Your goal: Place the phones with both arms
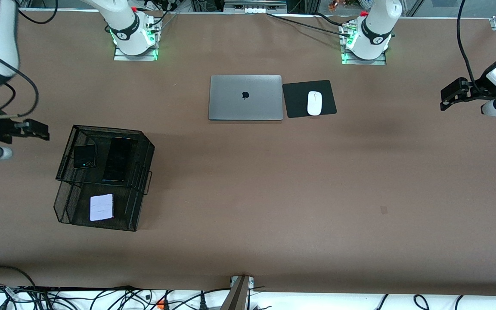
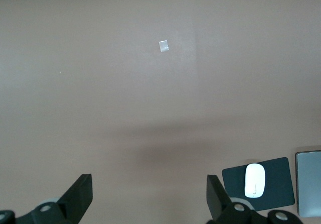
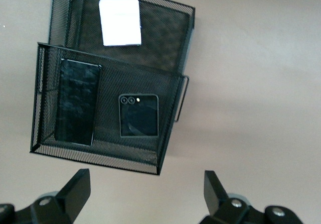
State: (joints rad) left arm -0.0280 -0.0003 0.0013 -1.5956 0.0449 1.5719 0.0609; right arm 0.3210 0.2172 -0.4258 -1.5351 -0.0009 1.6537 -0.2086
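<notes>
A black mesh two-tier tray (image 1: 70, 206) stands toward the right arm's end of the table. Its upper tier holds the small squarish black phone (image 1: 85, 156) (image 3: 138, 115) beside the long black slab phone (image 1: 118, 159) (image 3: 76, 102). The lavender-white phone (image 1: 101, 207) (image 3: 120, 21) lies in the lower tier, nearer the front camera. My right gripper (image 1: 43, 131) (image 3: 145, 184) hangs open over bare table just beside the tray, holding nothing. At the left arm's end, my left gripper (image 1: 446, 98) (image 2: 149, 184) hovers open and empty over bare table.
A closed grey laptop (image 1: 245, 97) lies between the two arm bases, with a white mouse (image 1: 314, 103) (image 2: 255, 180) on a black pad (image 1: 327, 88) beside it. A small tape mark (image 2: 163, 45) sits on the brown tabletop. Cables run along the front edge.
</notes>
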